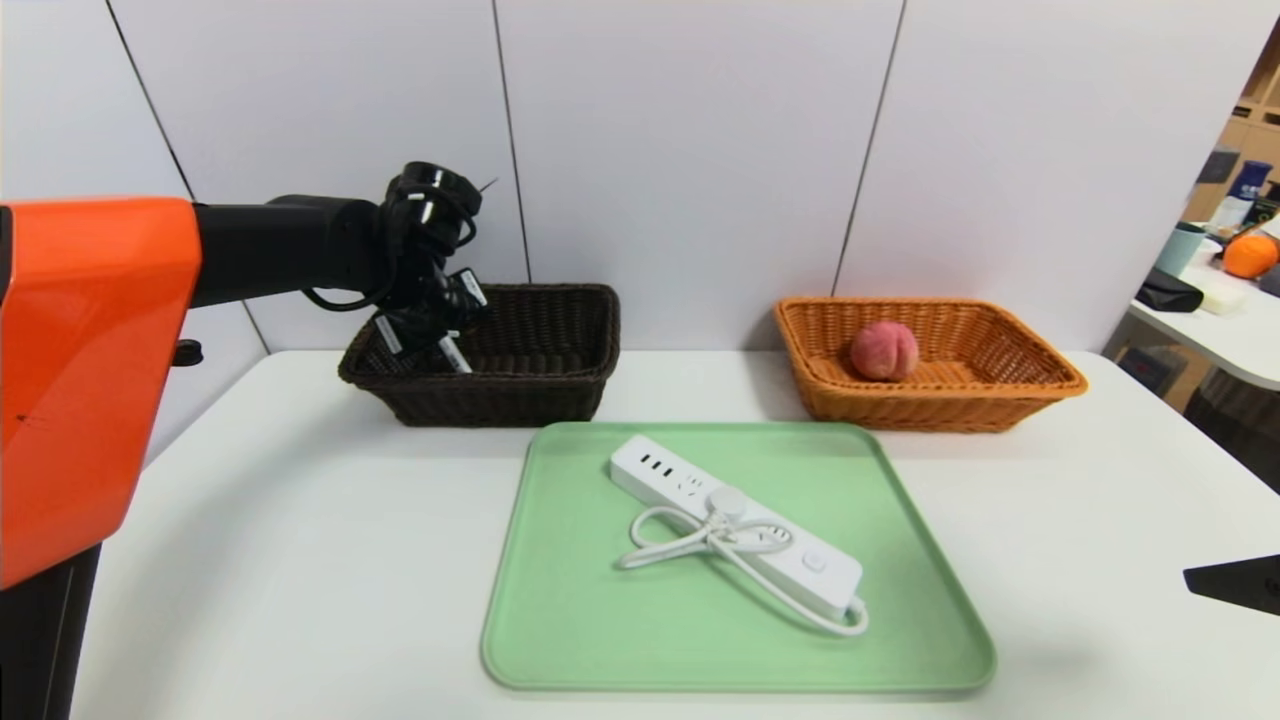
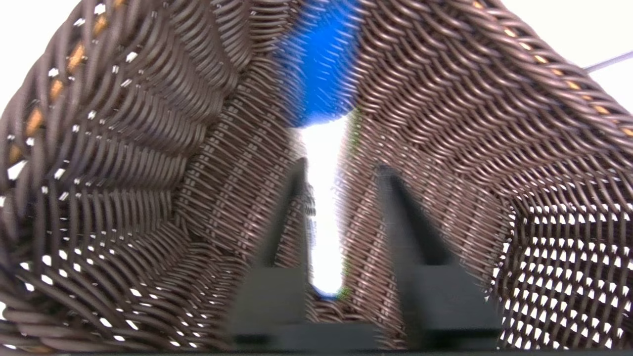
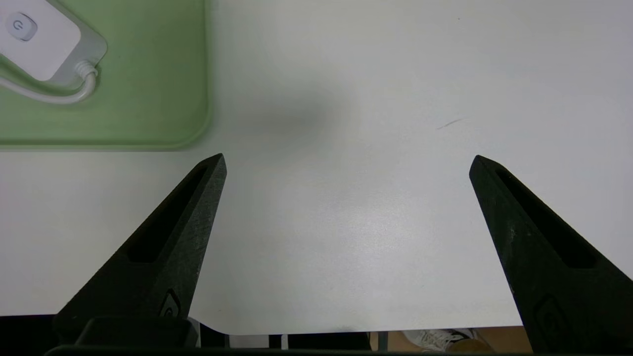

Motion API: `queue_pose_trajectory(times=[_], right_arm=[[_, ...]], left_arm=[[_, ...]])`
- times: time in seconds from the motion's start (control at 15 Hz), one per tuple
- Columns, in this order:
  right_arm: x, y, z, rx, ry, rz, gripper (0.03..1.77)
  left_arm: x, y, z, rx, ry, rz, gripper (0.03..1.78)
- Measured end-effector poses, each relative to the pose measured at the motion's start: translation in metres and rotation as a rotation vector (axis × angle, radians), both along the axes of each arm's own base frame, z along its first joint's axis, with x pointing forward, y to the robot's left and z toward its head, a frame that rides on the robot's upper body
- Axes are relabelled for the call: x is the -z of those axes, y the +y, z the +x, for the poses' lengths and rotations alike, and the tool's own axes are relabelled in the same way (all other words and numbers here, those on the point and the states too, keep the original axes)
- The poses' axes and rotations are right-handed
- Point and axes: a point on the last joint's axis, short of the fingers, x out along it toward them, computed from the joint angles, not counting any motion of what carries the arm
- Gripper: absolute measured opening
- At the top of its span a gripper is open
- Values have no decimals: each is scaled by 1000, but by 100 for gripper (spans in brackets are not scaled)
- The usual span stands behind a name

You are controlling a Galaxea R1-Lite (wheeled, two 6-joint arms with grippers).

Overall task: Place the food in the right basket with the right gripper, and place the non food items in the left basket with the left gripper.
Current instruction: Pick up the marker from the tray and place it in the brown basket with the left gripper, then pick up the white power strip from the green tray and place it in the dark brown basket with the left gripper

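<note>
Left claw (image 1: 445, 330) dips into the dark brown wicker basket (image 1: 545, 385), fingers narrowly parted around a white-and-blue item (image 2: 324, 148). A pink peach (image 1: 884, 350) lies in the orange wicker basket (image 1: 1000, 400). A white power strip (image 1: 735, 520) lies on the green tray (image 1: 560, 620). Right claw (image 3: 346, 198) hangs wide open, empty, over the bare white table (image 3: 371, 99) edge.

Left gripper (image 1: 437, 335): my head view hides its fingertips inside the dark basket (image 1: 520, 385); I cannot tell there how they stand
Blue-and-white object (image 2: 324, 148): smeared between my left fingers (image 2: 284, 232); I cannot say what it is, nor whether they touch it
Right gripper (image 1: 1232, 583): cut by the head view's edge; only a dark sliver shows
Power strip (image 3: 37, 42): beyond my right tool's finger; mostly cut off
</note>
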Motion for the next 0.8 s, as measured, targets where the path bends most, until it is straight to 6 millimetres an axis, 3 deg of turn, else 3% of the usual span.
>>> queue_pose_trajectory(times=[0.2, 0.4, 0.6, 0.8], right_arm=[[2, 0, 0, -1, 6, -2, 170], [2, 0, 1, -2, 9, -3, 170], [3, 0, 1, -2, 11, -3, 170], [3, 1, 1, -7, 12, -2, 170]], left_arm=[[-1, 0, 0, 0, -1, -1, 94], [-5, 1, -3, 2, -9, -2, 118], [-32, -10, -20, 71, -60, 23, 136], [-62, -28, -46, 261, -107, 191, 146]])
